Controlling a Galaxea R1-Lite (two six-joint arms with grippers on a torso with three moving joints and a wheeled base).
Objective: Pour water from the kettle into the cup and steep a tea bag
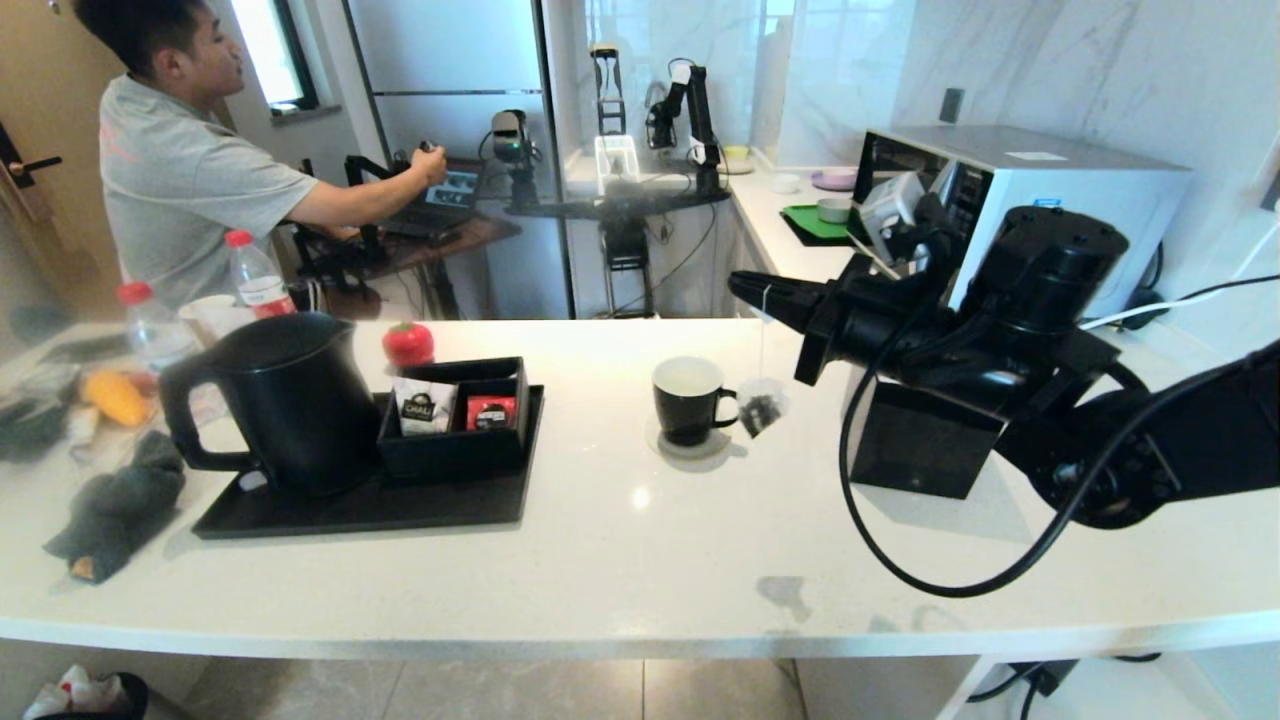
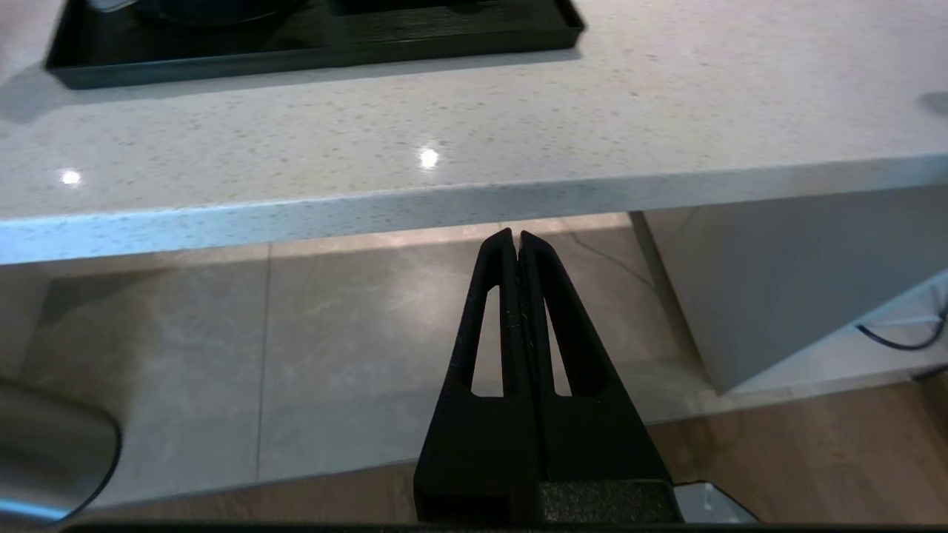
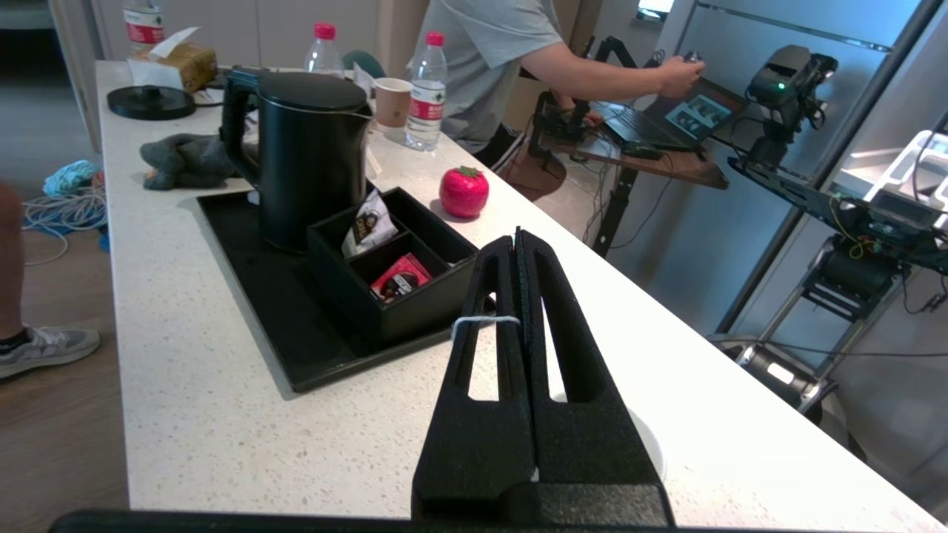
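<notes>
Dangling translucent tea bag [image 1: 762, 411] by its thin string from clamped right gripper [image 1: 745, 290] beside small black mug [image 1: 688, 400] mid-counter; steeping not begun, pouring unconfirmed; left gripper [image 2: 516, 238] parked closed, empty, below near edge.

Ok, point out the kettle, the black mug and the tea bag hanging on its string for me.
kettle [image 1: 300, 400]: head view, on the front of its black body.
black mug [image 1: 686, 405]: head view, on its outer wall.
tea bag [image 1: 762, 410]: head view, on the dangling pouch of dark leaves beside the mug.
</notes>
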